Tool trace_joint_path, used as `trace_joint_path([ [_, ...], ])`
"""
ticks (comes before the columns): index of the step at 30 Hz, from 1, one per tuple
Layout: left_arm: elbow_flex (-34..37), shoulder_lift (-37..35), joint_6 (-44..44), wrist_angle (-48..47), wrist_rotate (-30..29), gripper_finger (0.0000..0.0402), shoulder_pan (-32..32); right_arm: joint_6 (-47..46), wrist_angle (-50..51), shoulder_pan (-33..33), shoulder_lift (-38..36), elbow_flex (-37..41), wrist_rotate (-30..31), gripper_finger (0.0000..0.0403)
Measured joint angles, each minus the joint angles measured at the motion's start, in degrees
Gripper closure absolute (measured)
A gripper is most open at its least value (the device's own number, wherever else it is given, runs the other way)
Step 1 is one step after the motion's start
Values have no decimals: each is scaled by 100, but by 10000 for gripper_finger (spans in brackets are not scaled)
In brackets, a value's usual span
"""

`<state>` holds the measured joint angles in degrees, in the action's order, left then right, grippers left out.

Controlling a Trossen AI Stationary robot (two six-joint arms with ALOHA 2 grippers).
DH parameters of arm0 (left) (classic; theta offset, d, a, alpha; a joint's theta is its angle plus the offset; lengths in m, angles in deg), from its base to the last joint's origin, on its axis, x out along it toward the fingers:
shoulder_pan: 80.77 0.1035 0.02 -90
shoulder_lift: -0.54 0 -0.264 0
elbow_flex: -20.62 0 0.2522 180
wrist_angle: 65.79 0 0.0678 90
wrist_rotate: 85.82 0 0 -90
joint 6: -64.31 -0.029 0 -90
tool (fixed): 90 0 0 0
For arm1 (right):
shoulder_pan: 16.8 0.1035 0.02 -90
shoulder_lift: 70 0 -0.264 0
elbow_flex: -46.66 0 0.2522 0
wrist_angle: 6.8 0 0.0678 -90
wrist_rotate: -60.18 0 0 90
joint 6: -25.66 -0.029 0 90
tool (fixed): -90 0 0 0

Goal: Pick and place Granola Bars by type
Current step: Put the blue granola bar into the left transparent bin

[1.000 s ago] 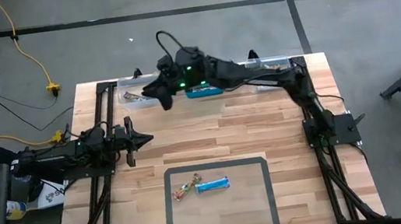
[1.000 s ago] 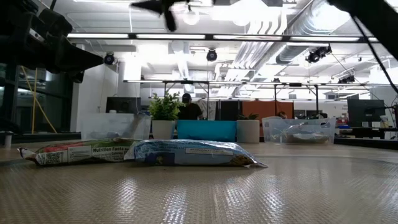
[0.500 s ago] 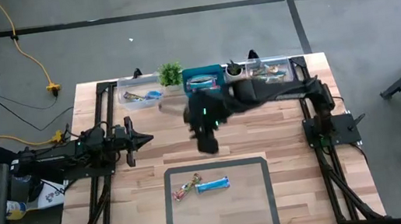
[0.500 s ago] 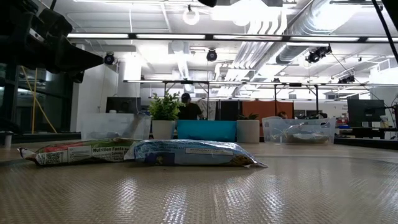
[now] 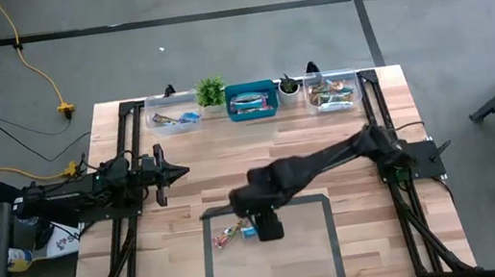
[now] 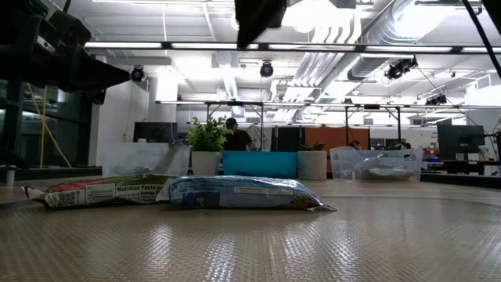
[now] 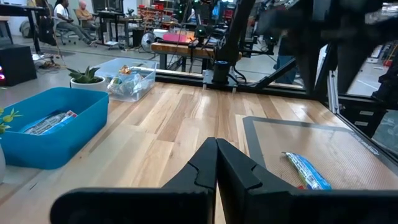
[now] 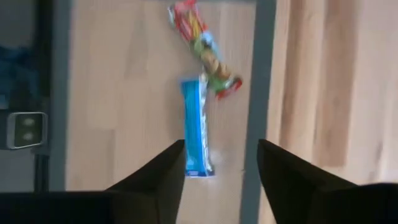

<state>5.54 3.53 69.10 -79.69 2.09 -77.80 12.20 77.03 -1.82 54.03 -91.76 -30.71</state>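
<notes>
The wooden table carries a dark-framed mat at its near edge. The right arm stretches from its base on the right across to the mat, its right gripper hanging above the 2 Granola Bars there with fingers spread apart and grasping nothing. The left arm waits at the left side of the table, and the left gripper has its fingers pressed together, empty.

Along the far edge stand 3 bins: a clear bin on the left, a blue bin in the middle and another clear bin on the right, each with bars inside. 2 small potted plants stand between the bins.

On the mat, the light blue bar lies just right of the red multicoloured bar, their ends nearly touching.
</notes>
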Motion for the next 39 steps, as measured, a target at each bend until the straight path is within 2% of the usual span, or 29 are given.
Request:
trace_joint_path([
  [8, 0, 0, -1, 0, 0, 400, -1, -301, 80, 348, 629, 2, 281, 179],
  [14, -1, 0, -1, 0, 0, 400, -1, -191, 31, 504, 942, 2, 275, 178],
  [19, -1, 0, 0, 1, -1, 400, -1, -110, -63, 578, 1142, 2, 502, 178],
  [28, 1, -1, 1, 0, -2, 400, 1, -354, -447, 570, 1431, 72, 707, 178],
  [35, -1, -2, 1, 0, 0, 400, -1, -610, -877, 542, 1455, 550, 285, 178],
  [39, -1, 0, 1, 1, -1, 400, 0, -628, -1095, 567, 1430, 906, 284, 178],
])
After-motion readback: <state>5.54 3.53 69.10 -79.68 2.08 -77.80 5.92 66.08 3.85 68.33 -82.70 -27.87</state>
